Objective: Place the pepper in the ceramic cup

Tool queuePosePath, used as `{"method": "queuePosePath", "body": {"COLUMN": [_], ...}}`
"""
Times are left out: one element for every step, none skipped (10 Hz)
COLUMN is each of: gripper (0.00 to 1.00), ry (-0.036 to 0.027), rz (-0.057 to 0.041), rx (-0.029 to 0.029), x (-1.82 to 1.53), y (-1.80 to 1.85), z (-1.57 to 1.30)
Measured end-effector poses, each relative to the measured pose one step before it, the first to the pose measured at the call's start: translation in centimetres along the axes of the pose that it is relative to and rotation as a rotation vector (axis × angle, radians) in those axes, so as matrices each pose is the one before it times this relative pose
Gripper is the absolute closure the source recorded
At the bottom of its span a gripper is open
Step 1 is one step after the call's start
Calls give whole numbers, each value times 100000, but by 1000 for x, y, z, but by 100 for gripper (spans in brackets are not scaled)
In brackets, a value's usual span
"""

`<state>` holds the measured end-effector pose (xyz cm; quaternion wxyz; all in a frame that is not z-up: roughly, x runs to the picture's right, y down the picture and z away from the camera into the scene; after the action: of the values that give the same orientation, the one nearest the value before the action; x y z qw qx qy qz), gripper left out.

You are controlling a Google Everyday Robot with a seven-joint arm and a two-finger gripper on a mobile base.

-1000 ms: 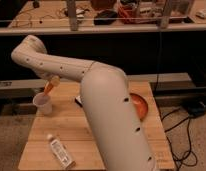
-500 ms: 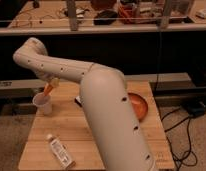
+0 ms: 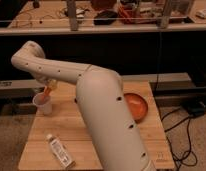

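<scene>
Your arm [image 3: 98,107] is big and white, and it fills the middle of the view. It goes up from the bottom, bends to the left, then turns down at the far left end. Your gripper [image 3: 51,85] is at that end, just above the cup [image 3: 44,106] at the left side of the table [image 3: 76,127]. Its fingers are closed tight on the top end of the pepper [image 3: 46,92]. The pepper is small, thin and orange. It hangs tilted, with the top end up by the gripper and the low tip pointing down and left. That tip is right at the open rim of the cup. You cannot tell from here if the tip touches the cup. The cup is white and stands upright near the back left corner of the wooden table. A clear bottle [image 3: 59,151] lies on its side near the front edge of the table, well apart from the cup. A wide orange bowl [image 3: 137,106] sits on the right side of the table, and your arm hides part of it. Black cables [image 3: 185,131] lie on the floor to the right of the table. Behind the table is a long bench [image 3: 121,29] with many things on it, too blurry to name.
</scene>
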<state>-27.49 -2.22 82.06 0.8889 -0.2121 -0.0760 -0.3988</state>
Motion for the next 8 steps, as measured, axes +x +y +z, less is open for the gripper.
{"method": "queuePosePath", "body": {"gripper": [100,100,100,100,100,100,100,100], "ry": [-113,39,244,153,221,154,24,13], "rz": [-741,-499,-731,-596,-534,-815,-613,-1092], "rx": [-215,-236,-493,-299,-302,-146,-58,3], "x": [-281,-208,-264,-197,-144,-204,-113,-180], "y": [-193,-110,-145,-144,-109,-174,-66,-87], "z": [160,83,133,105,87,70,42,32]}}
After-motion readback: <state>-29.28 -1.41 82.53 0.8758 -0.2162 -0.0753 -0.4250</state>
